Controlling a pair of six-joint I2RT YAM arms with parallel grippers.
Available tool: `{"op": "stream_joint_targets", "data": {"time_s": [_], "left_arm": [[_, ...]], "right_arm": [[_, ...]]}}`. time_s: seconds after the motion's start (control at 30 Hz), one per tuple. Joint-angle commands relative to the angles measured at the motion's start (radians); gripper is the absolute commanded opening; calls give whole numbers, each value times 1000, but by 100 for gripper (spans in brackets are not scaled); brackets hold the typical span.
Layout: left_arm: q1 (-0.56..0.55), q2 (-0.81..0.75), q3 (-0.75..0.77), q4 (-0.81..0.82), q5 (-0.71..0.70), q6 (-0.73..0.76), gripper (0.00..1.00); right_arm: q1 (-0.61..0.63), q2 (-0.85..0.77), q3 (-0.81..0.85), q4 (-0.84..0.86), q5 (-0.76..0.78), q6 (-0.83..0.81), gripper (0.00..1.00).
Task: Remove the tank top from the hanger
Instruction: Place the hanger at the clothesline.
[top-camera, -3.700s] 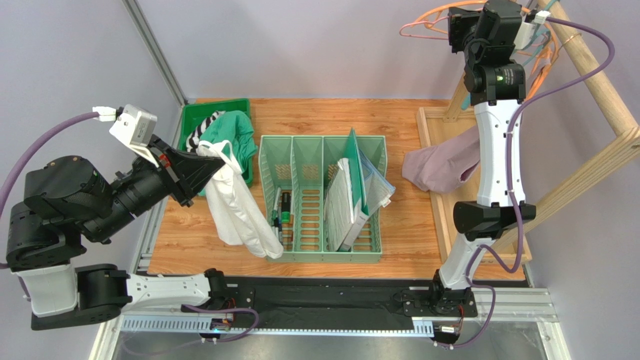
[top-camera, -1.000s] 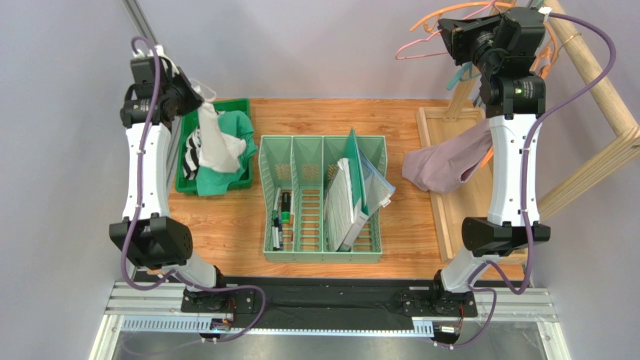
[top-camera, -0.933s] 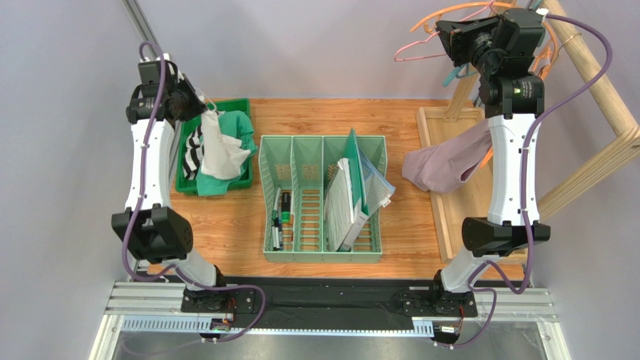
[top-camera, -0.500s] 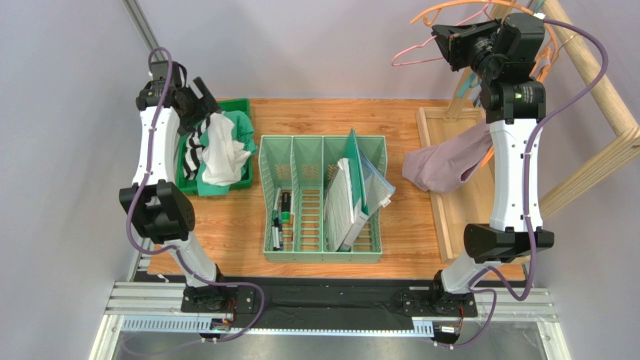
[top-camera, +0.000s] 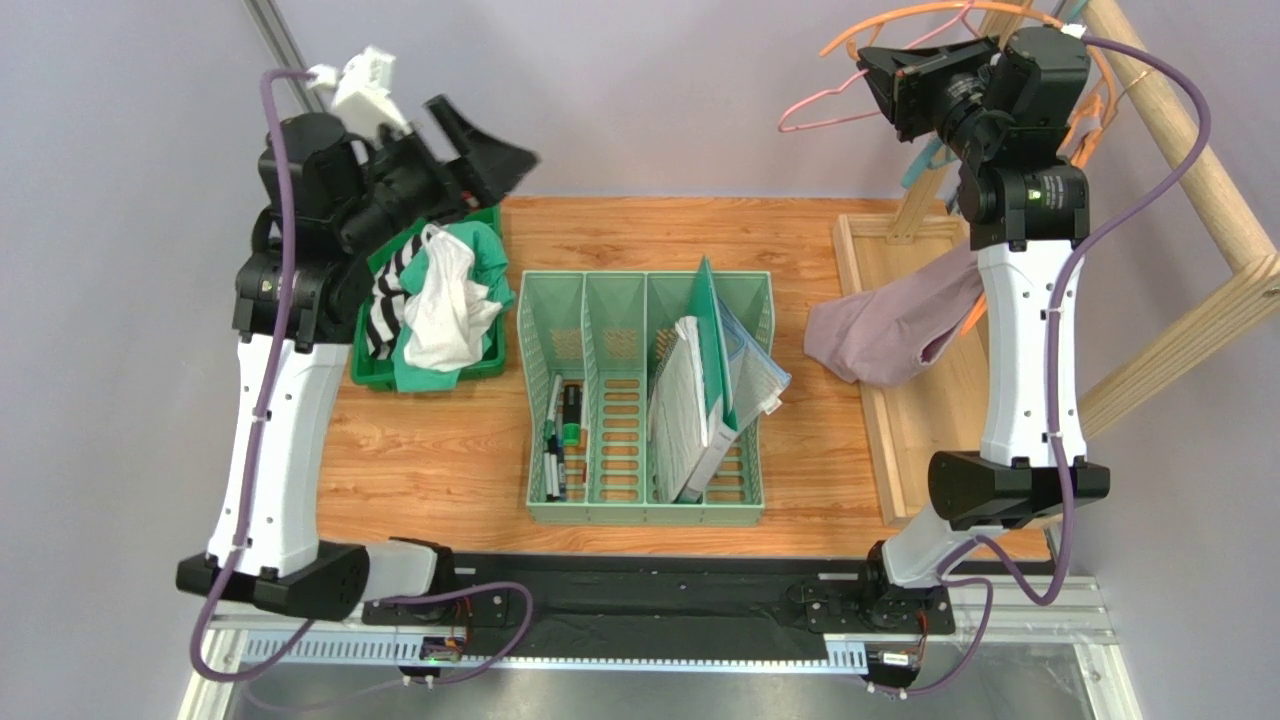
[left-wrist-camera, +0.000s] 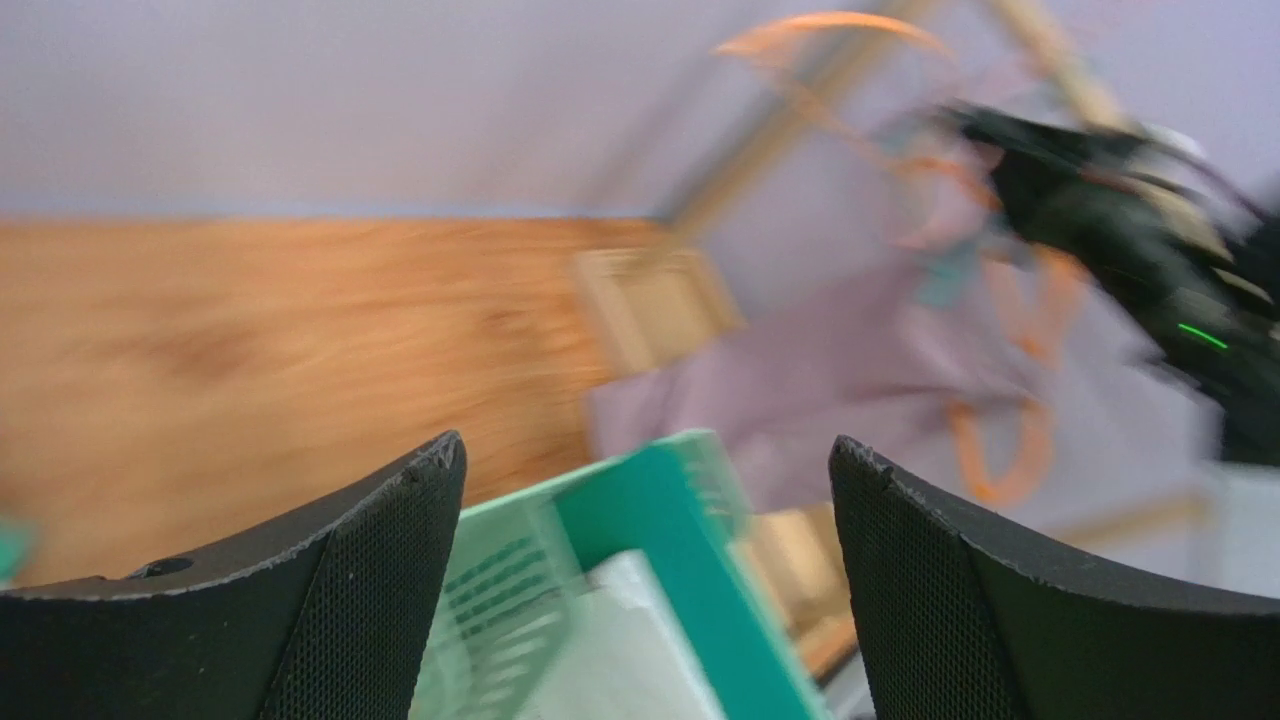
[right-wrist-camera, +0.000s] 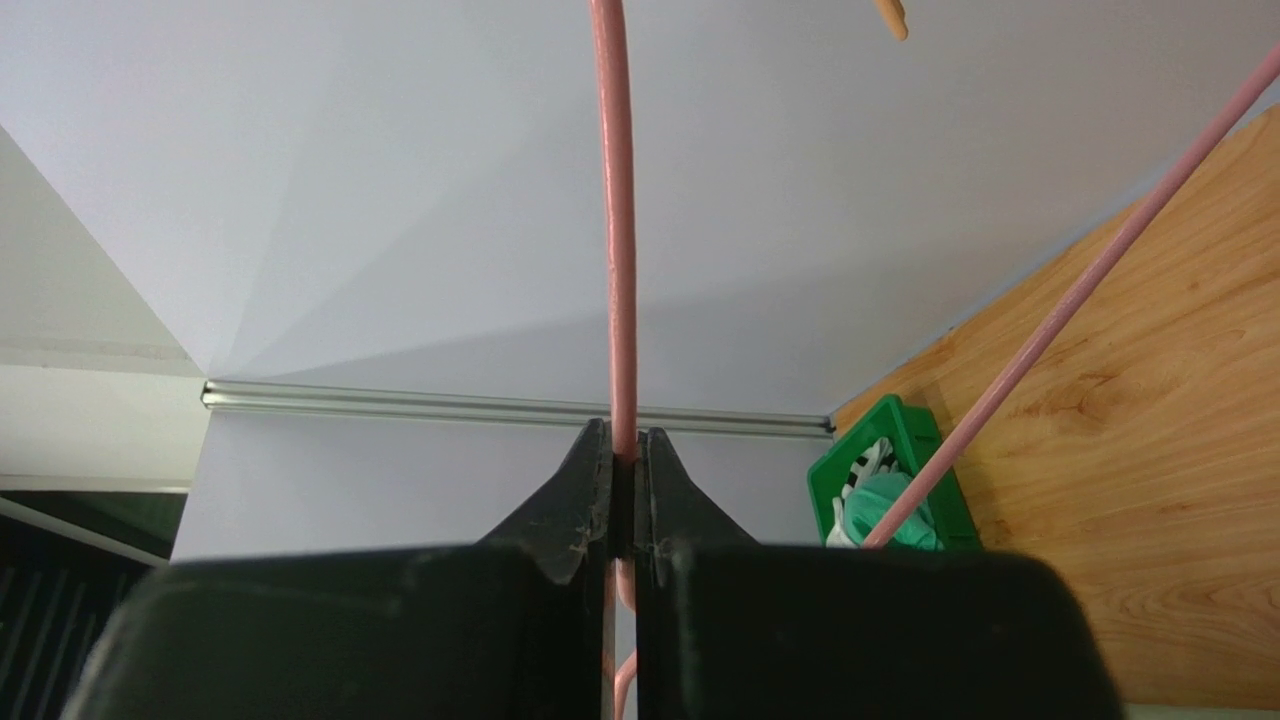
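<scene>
**Tank top off the hanger and in the bin; left jaws released, right jaws clenched on the hanger**

I find the white tank top (top-camera: 446, 305) lying crumpled in the green plastic bin (top-camera: 365, 375) at the far left corner of the wooden desk (top-camera: 451, 450). It rests on a green garment (top-camera: 484, 258) and beside a black-and-white striped garment (top-camera: 386, 294).

The left gripper (top-camera: 478, 143) is raised above the bin's far edge. Its jaws are released and spread wide, with nothing between them. The left wrist view is blurred by motion. In it I make out the two dark fingers (left-wrist-camera: 361, 570) apart.

The right gripper (top-camera: 879, 68) is held high over the desk's far right corner. Its jaws are clenched on the pink wire hanger (top-camera: 819, 105), and the right wrist view shows the wire (right-wrist-camera: 613, 225) pinched between the fingertips. The hanger is well apart from the tank top.

The mint green slotted file organizer (top-camera: 643, 515) stands at mid-desk and holds papers. A mauve garment (top-camera: 879, 330) hangs from the wooden rack (top-camera: 1187, 165) along the right edge.
</scene>
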Motion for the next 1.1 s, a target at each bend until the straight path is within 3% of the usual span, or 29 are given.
{"op": "stream_joint_targets", "data": {"time_s": [0.0, 0.2, 0.53, 0.63, 0.7, 0.73, 0.8, 0.83, 0.87, 0.93, 0.97, 1.07], "left_arm": [[-271, 136, 215, 185, 124, 103, 94], [-531, 349, 441, 230, 90, 290, 93], [-609, 520, 512, 205, 72, 327, 96], [-621, 534, 512, 208, 72, 325, 89], [-626, 537, 510, 210, 64, 330, 80], [-626, 543, 512, 210, 47, 328, 65], [-626, 546, 517, 208, 20, 324, 49], [-626, 547, 520, 207, 15, 321, 30], [-626, 549, 524, 205, 13, 319, 27], [-626, 554, 524, 207, 10, 313, 5], [-628, 557, 524, 207, 12, 312, 0], [-631, 558, 523, 205, 9, 305, 0]], "right_arm": [[26, -24, -18, 18, -39, -42, 0], [77, -86, -79, -5, -30, -67, 0], [98, -202, -203, -8, -28, -76, 0], [103, -208, -200, -10, -31, -75, 0], [108, -212, -202, -10, -33, -73, 0], [109, -212, -200, -8, -34, -75, 0], [115, -217, -205, -16, -37, -79, 0], [118, -220, -214, -17, -36, -81, 0], [125, -226, -229, -17, -33, -81, 0], [131, -232, -243, -17, -34, -84, 0], [135, -234, -255, -16, -34, -84, 0], [143, -234, -265, -7, -42, -88, 3]]}}
